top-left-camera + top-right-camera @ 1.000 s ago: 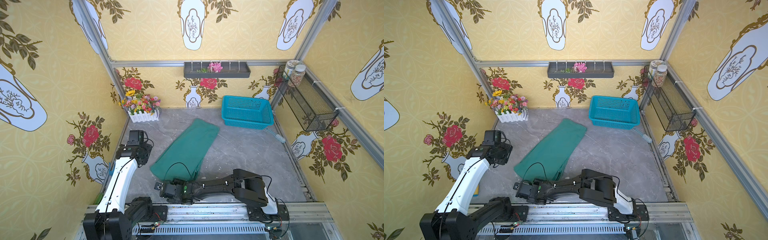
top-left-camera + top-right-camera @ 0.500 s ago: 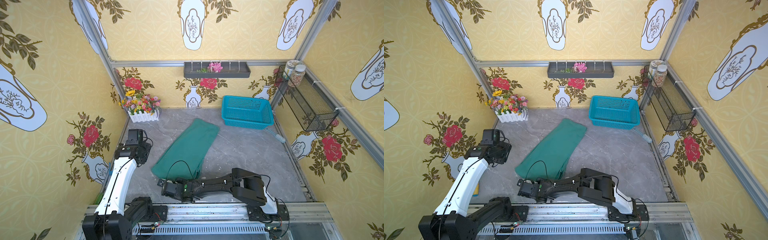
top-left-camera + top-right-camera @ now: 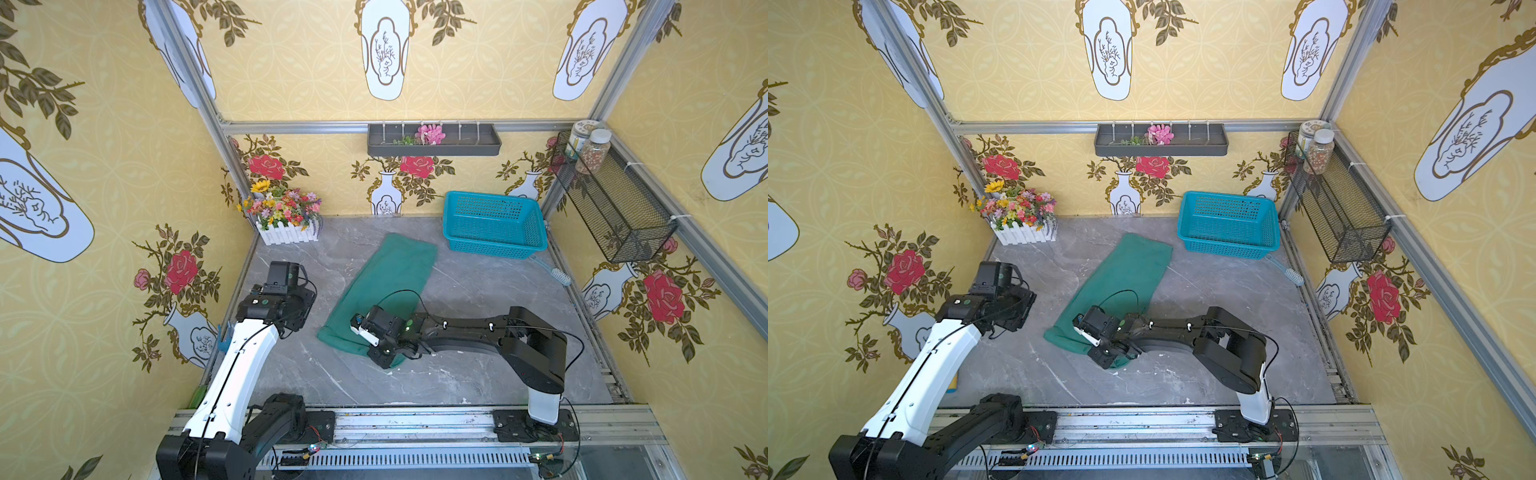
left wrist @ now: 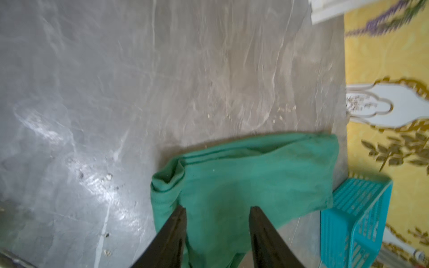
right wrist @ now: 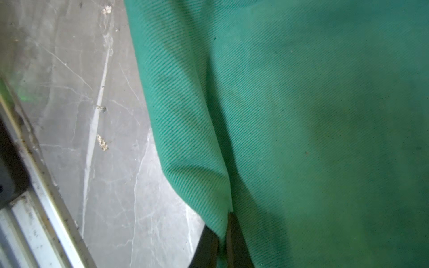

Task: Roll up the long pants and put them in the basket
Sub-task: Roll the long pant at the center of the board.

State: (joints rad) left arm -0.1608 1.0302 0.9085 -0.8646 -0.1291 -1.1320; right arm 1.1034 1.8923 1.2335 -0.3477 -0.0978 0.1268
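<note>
The long pants [image 3: 386, 282] lie diagonally on the table [image 3: 457, 374], near end pinched in the closed right claw [image 5: 221, 228]; left claw [image 4: 218, 207] open, empty, off left; held at one spot, the roll may skew or the thin fold slip free

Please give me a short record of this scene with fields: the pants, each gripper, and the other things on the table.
pants: long pants lie as one flat folded strip on the grey table, not yet rolled
right gripper: right gripper shut on a fold of cloth at the near end of the pants
left gripper: left gripper open, empty, beside the pants, not touching
others: blue basket at the far side; flower box; brush
</note>
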